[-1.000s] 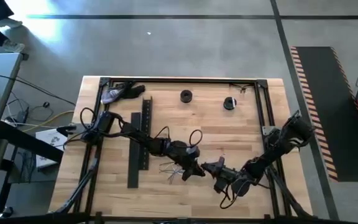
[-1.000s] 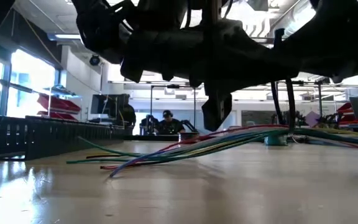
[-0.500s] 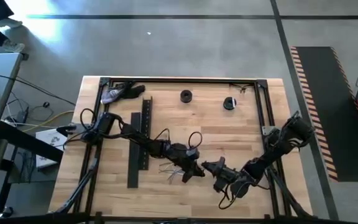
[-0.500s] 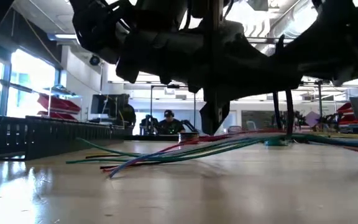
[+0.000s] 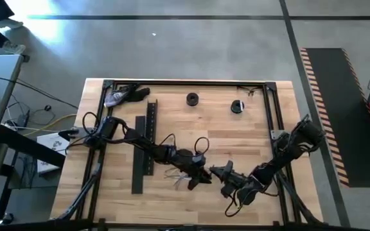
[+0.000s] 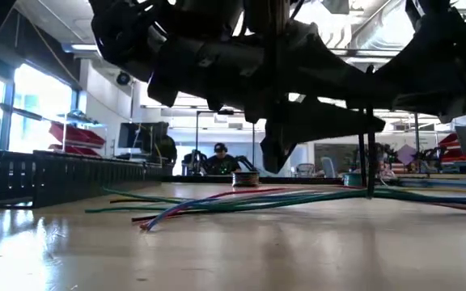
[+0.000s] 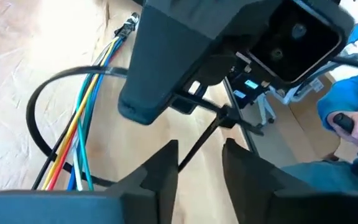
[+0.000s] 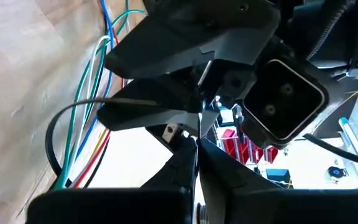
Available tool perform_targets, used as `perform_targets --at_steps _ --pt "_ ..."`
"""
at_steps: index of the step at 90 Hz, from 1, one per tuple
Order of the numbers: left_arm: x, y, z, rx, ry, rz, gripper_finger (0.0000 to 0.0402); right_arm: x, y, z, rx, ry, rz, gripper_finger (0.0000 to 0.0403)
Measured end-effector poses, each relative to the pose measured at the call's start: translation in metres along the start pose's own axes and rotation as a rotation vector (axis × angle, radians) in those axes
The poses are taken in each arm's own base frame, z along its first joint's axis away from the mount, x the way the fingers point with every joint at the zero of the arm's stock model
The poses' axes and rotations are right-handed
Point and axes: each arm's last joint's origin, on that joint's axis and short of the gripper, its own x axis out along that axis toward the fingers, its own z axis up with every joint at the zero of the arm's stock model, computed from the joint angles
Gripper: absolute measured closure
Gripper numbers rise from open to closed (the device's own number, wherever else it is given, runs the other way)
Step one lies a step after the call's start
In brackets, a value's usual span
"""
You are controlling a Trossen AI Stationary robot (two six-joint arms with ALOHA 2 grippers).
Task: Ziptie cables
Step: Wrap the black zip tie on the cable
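Cables [image 6: 241,199] lower; right claw [image 5: 214,171] pinched shut.

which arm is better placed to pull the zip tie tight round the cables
Probably the right: the right gripper looks shut on the zip tie looped round the cables, while the left gripper is open.

- My two arms are dark, with many joints.
- Thin black cords loop along both.
- My left gripper [image 7: 199,167] has two thick, dark, flat fingers.
- My right gripper [image 8: 196,163] has dark, pointed fingers.
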Motion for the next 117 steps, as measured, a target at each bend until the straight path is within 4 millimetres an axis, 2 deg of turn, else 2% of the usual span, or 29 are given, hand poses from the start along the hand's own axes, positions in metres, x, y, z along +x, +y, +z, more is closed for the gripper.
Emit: perform_targets --at_steps 40,57,70,89,108,117 --pt "0.003 -0.017 -0.01 0.238 -0.046 0.104 0.0303 0.0 0.0 0.0 0.045 -0.008 0.01 0.0403" --pt "-0.001 -0.028 -0.006 0.273 -0.079 0.167 0.0312 0.0 0.001 0.0 0.046 -0.013 0.018 0.0403" --pt "-0.001 -0.027 -0.004 0.294 -0.097 0.2 0.0322 0.0 0.001 0.0 0.04 -0.013 0.018 0.0403" --pt "-0.002 -0.025 -0.004 0.293 -0.094 0.207 0.0344 0.0 0.001 0.0 0.041 -0.014 0.019 0.0403" --pt "-0.002 -0.025 -0.004 0.301 -0.096 0.208 0.0392 0.0 0.001 0.0 0.04 -0.016 0.021 0.0403" --pt "-0.002 -0.025 -0.003 0.291 -0.097 0.208 0.0399 0.0 0.001 0.0 0.022 -0.017 0.021 0.0403"
